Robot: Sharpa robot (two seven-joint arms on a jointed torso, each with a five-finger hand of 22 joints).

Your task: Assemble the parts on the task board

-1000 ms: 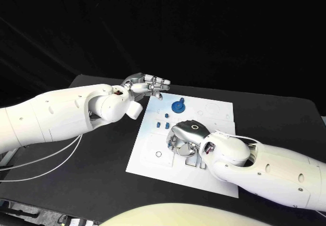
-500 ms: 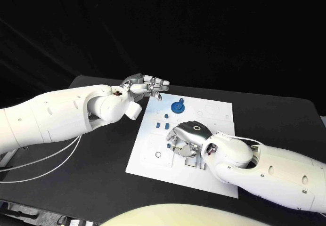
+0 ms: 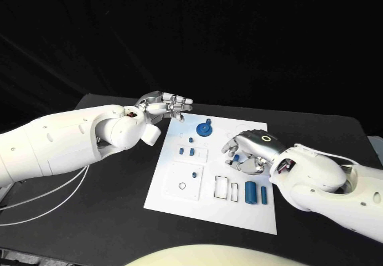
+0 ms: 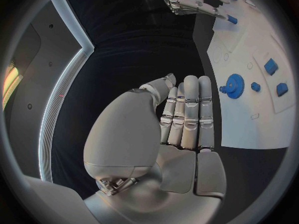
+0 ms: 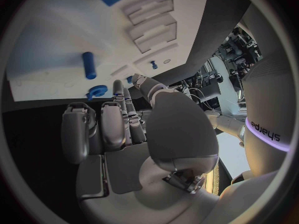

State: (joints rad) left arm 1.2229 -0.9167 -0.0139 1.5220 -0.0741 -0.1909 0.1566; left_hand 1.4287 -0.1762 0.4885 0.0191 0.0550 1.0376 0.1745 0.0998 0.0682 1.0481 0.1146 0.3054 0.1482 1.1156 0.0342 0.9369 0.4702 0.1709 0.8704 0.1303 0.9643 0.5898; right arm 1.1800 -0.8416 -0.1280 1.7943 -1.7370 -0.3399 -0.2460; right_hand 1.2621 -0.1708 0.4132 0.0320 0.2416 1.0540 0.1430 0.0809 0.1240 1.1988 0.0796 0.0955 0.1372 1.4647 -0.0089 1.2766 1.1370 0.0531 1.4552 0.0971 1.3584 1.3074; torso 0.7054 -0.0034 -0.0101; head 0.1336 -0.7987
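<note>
The flat white task board (image 3: 180, 191) is lying on the matte black desk (image 3: 104, 221). A round blue gear (image 3: 205, 129) is standing at its far edge, two blue cylinders (image 3: 257, 192) nearer. The left hand (image 3: 164, 105), fingers straight and together, is hovering beside the gear, holding nothing. The right hand (image 3: 246, 152), fingers curled, is hovering over the board; whether it is pinching anything cannot be told.

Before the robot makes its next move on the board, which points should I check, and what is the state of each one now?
1. Left robot hand empty, fingers straight: ok.
2. Left robot hand off the task board, beside its far corner: ok.
3. Right robot hand holds a part: cannot tell; blue shows near its fingertips, but the grip is unclear.
4. Blue gear free of both hands: ok.
5. Blue cylinders lying side by side on the board, untouched: ok.
</note>
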